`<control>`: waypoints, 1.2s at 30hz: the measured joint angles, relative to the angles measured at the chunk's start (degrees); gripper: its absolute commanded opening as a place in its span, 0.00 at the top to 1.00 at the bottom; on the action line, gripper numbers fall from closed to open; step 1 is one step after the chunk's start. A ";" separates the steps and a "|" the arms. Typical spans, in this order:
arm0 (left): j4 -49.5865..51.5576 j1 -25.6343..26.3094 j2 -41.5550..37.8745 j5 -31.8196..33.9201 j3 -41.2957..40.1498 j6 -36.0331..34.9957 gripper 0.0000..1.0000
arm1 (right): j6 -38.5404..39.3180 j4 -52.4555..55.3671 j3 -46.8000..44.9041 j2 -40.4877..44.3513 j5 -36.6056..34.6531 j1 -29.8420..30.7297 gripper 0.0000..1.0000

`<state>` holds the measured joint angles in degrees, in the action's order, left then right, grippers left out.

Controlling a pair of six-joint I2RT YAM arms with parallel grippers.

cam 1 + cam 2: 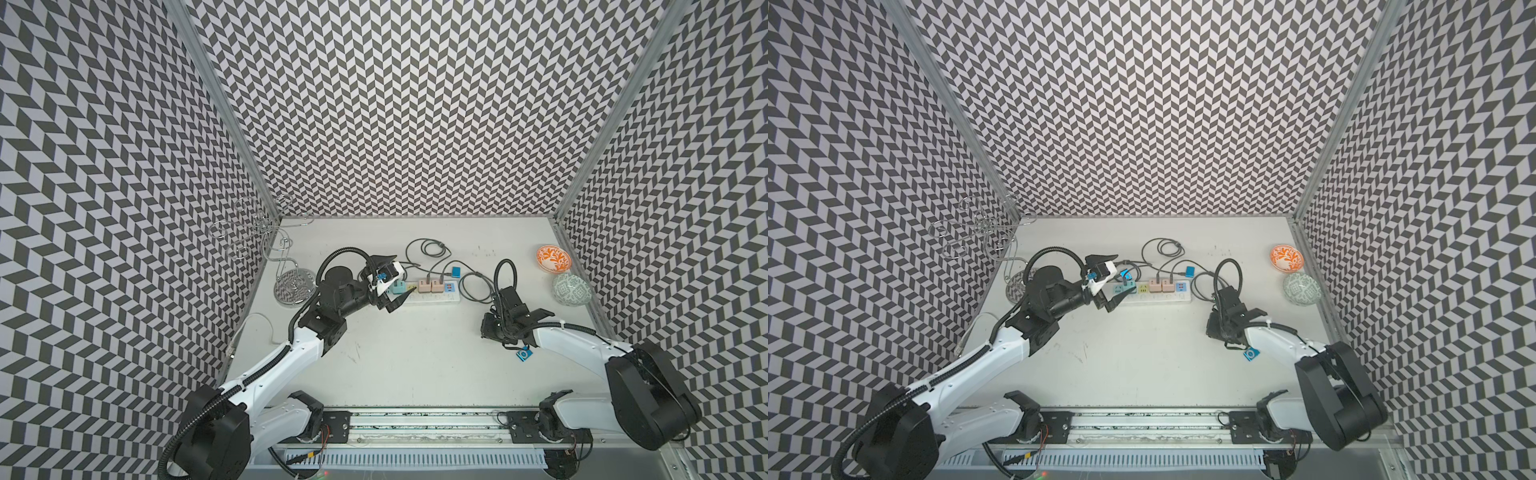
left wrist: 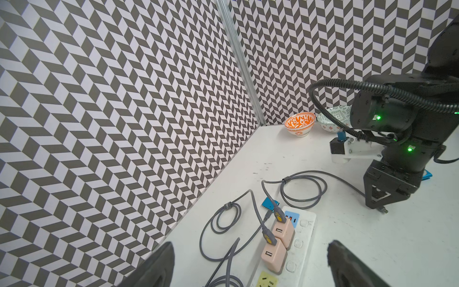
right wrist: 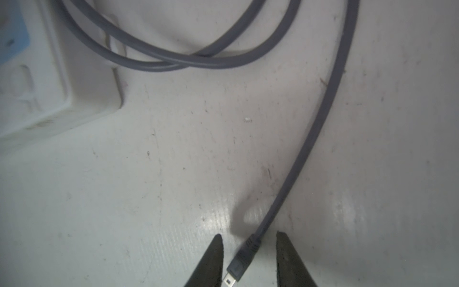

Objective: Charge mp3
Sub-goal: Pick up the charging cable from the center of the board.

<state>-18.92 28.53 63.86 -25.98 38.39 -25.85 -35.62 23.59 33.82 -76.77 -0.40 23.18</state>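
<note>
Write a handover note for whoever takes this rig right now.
Left gripper: open, empty, over the power strip.
Right gripper: open, jaws either side of the grey cable's small plug, which lies on the table; not clamped.
Blue mp3 player: on the table beside the right arm, apart from the plug.
Done: gripper lined up on the plug.
Left: grip the plug, insert it into the player.

The scuffed white table (image 1: 415, 353) under me carries a white power strip (image 1: 436, 298) toward the back, grey cables (image 3: 320, 119) coiled behind and beside it, a blue mp3 player (image 1: 524, 353) nearer the front, an orange bowl (image 1: 552, 258) and a green bowl (image 1: 571, 289) at my right, and a wire stand (image 1: 293, 286) at my left
</note>
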 measured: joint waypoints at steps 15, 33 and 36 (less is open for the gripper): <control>-0.24 0.00 0.00 -0.04 0.04 -0.09 0.04 | -8.68 1.68 2.38 -3.34 -8.02 8.76 0.65; -0.24 0.00 -0.22 0.02 0.04 -0.13 0.04 | -11.89 -0.02 1.57 -4.59 -14.45 11.21 0.93; -0.31 0.00 -0.22 0.07 0.04 -0.07 0.04 | -11.19 0.22 1.81 -4.55 -14.40 11.21 0.98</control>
<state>-19.22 28.53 63.64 -25.91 38.44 -25.91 -46.81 23.81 35.64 -81.32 -14.81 34.39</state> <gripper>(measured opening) 0.958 0.093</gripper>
